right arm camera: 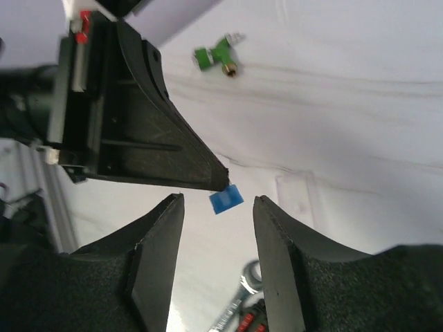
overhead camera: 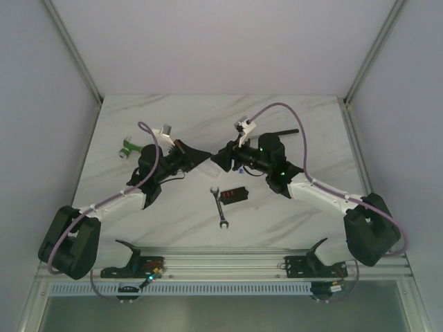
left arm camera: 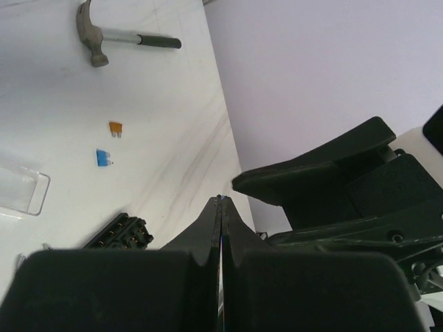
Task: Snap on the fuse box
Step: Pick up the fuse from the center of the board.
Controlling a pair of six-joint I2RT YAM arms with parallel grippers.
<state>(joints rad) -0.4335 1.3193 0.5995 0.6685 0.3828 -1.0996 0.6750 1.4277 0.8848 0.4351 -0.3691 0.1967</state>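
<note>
From where I sit the snapping-on has not started. The small black rectangular plastic fuse box [overhead camera: 234, 194] lies on the white marbled table [overhead camera: 304, 117], a little right of centre, near of both grippers and just right of the head of the slim steel wrench [overhead camera: 219, 207], with its red fuses uncovered. Its flat clear plastic cover [left arm camera: 21, 190] lies apart from it on the table, so I judge everything is left: pick up the cover, line it over the box and press it home. Neither arm holds box or cover. The left gripper [left arm camera: 220, 202] has its black fingers [left arm camera: 206, 232] pressed together with only a hairline seam, and its wrist view shows a thin blue line in that seam. From the right wrist I see a small blue square plastic fuse [right arm camera: 225, 199] right at the left tip, and it looks to me nipped there rather than lying on the table, though I cannot be fully sure. The right gripper [right arm camera: 217, 200] faces it tip to tip, its fingers [right arm camera: 163, 235] spread well apart and touching nothing, with the blue piece just beyond the gap. A second loose blue fuse [left arm camera: 103, 158] and a tiny orange fuse [left arm camera: 115, 128] lie on the table farther off. I reckon the pinched fuse has to be dealt with before the cover.
</note>
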